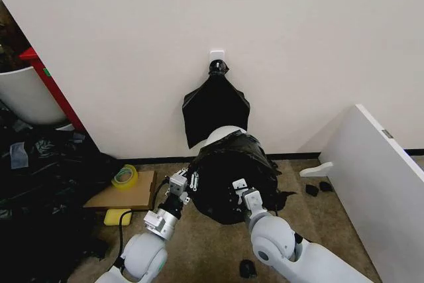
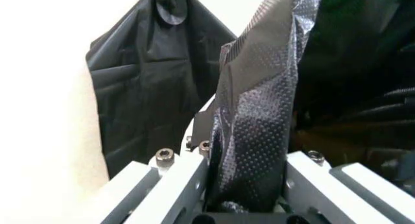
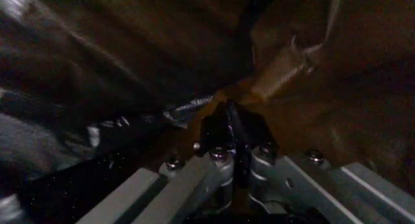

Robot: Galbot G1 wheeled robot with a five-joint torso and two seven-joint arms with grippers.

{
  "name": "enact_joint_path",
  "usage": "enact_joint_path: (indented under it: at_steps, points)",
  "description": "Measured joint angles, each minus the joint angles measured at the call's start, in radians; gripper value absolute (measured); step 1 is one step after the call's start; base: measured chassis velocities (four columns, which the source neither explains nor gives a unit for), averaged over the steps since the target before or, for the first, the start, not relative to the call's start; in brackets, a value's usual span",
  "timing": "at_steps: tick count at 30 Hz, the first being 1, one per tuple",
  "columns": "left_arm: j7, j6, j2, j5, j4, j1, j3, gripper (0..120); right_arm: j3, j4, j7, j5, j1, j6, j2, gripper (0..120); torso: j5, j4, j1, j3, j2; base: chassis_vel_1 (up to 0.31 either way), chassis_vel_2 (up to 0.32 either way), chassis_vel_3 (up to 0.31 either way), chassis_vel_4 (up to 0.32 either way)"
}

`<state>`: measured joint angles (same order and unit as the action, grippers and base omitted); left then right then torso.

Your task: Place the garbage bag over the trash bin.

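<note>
garbage bag [image 1: 232, 173] mostly hiding trash bin [image 1: 222, 134], apparently

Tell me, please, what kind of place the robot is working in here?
Probably a lab or storeroom corner set up for testing, not a home. A bare white wall meets brown carpet, heaps of black plastic sheeting lie loose on the left, and a tape roll sits on cardboard.
</note>
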<state>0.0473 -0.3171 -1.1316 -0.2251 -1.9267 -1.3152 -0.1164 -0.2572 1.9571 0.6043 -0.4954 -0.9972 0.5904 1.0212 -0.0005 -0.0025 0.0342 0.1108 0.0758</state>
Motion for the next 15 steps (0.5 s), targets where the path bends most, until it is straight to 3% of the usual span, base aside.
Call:
enact_joint_path:
  at_steps: [5,12,15]
  points:
    - [-0.002,0.006,0.005,-0.013,-0.012,-0.003,0.007,0,0.010,-0.022,-0.023,0.132,-0.010,-0.033,-0.005,0,0.0000,0.0000,0.000,0.000,0.000,0.000,0.000,0.000,0.000]
    - [-0.002,0.008,0.010,-0.018,-0.015,-0.004,0.003,0,0.020,-0.020,-0.018,0.198,-0.016,-0.013,-0.010,0,-0.0001,0.0000,0.000,0.000,0.000,0.000,0.000,0.000,0.000]
    - [-0.002,0.008,0.009,-0.018,-0.011,-0.004,-0.001,0,0.022,-0.015,-0.026,0.206,-0.021,-0.072,-0.012,0,0.0000,0.0000,0.000,0.000,0.000,0.000,0.000,0.000,0.000]
